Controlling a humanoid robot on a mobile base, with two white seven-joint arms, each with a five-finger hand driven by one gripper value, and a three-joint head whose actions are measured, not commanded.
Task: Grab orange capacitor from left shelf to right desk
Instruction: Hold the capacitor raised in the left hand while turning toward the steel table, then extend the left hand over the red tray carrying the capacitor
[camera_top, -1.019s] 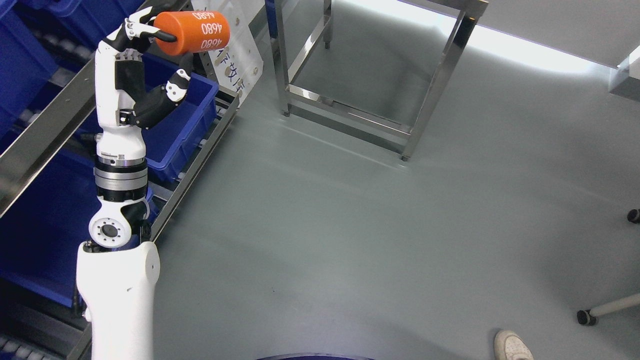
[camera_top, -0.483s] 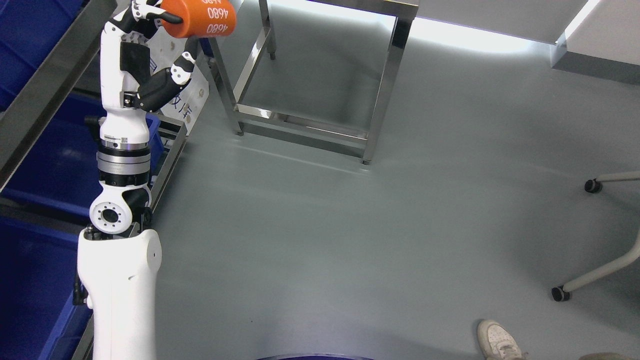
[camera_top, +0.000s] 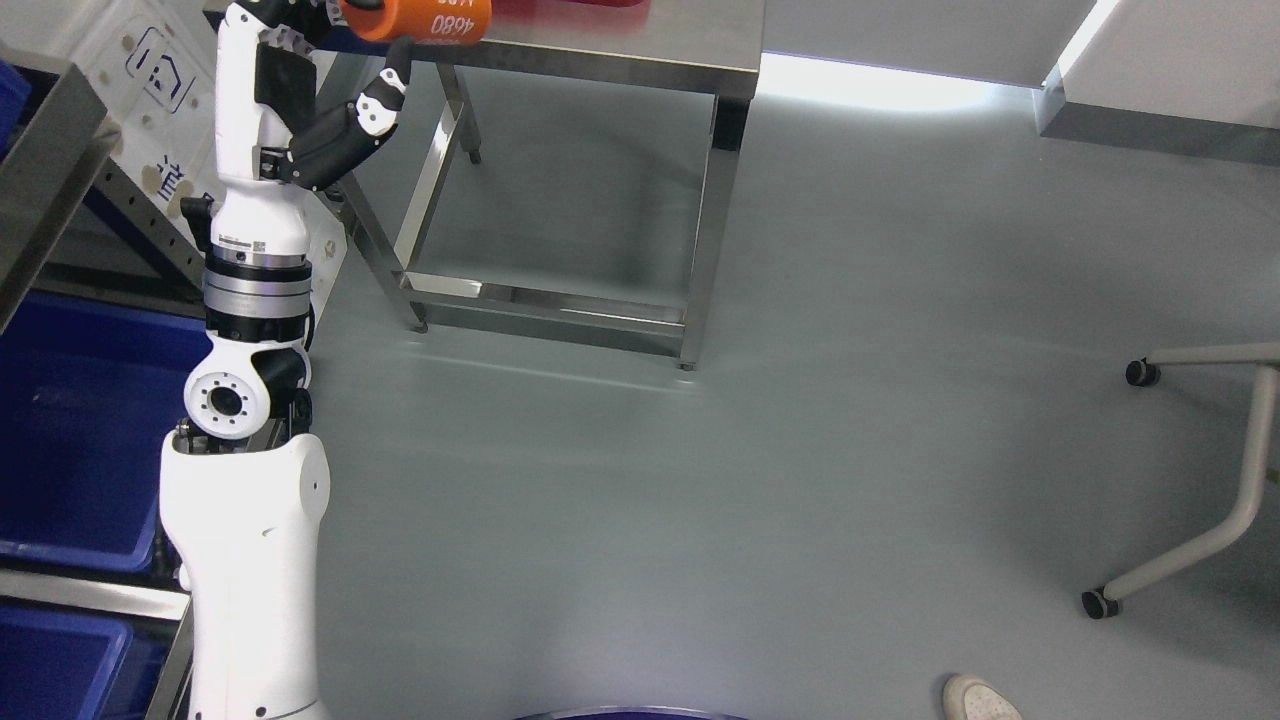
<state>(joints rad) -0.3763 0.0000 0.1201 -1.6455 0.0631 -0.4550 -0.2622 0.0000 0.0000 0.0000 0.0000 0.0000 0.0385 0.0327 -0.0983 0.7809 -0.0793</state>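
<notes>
The orange capacitor (camera_top: 420, 18), a cylinder with white "4680" print, shows at the top edge of the head view, partly cut off. My left hand (camera_top: 340, 40) is shut on it, thumb curled under, at the end of my raised white left arm (camera_top: 250, 330). The capacitor hangs at the near left corner of the steel desk (camera_top: 600, 50). The left shelf (camera_top: 50, 170) stands at the picture's left edge. My right arm does not show.
Blue bins (camera_top: 80, 440) sit in the shelf at lower left. A red item (camera_top: 570, 6) lies on the desk top. The desk's legs and crossbar (camera_top: 540, 305) stand on grey floor. A caster chair leg (camera_top: 1200, 540) is at right, a person's shoe (camera_top: 980, 698) at the bottom.
The camera has swung right: shelf and bins slid left, the desk top came into view. My left hand kept its hold on the capacitor, which now sits at the desk's corner.
</notes>
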